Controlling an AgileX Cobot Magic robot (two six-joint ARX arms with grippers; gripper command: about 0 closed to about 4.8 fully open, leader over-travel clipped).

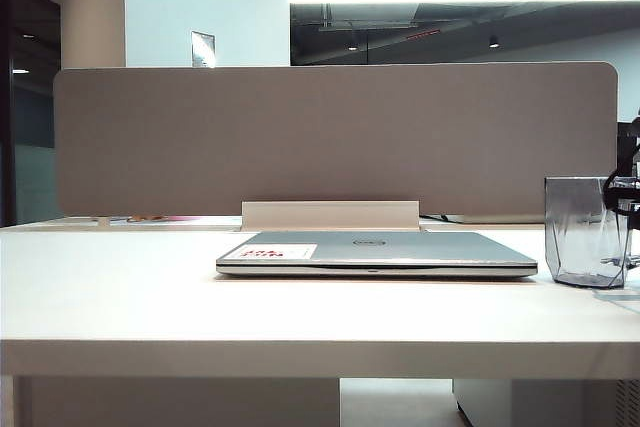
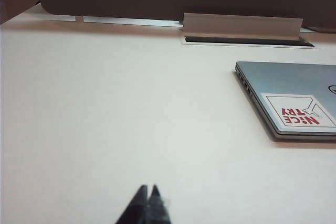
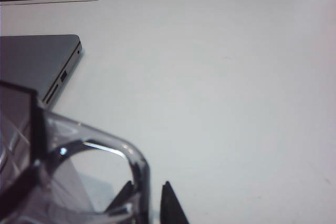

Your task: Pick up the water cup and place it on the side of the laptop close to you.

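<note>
The water cup (image 1: 585, 232), a clear grey-tinted mug, stands upright on the white table to the right of the laptop (image 1: 375, 252), a small gap apart. The closed silver laptop lies flat, with a white sticker with red print on its lid (image 2: 296, 114). My right gripper (image 1: 625, 207) is at the cup's right side, by the handle. In the right wrist view its jaws (image 3: 147, 183) straddle the squared handle (image 3: 137, 166), one finger inside the loop, the other outside with a narrow gap. My left gripper (image 2: 148, 186) hovers shut over bare table, left of the laptop (image 2: 294, 93).
A tall grey divider panel (image 1: 335, 137) runs along the back of the table, with a white bracket (image 1: 330, 214) at its foot behind the laptop. The table's front edge (image 1: 320, 342) lies in front of the laptop. A laptop corner (image 3: 37, 61) shows behind the cup.
</note>
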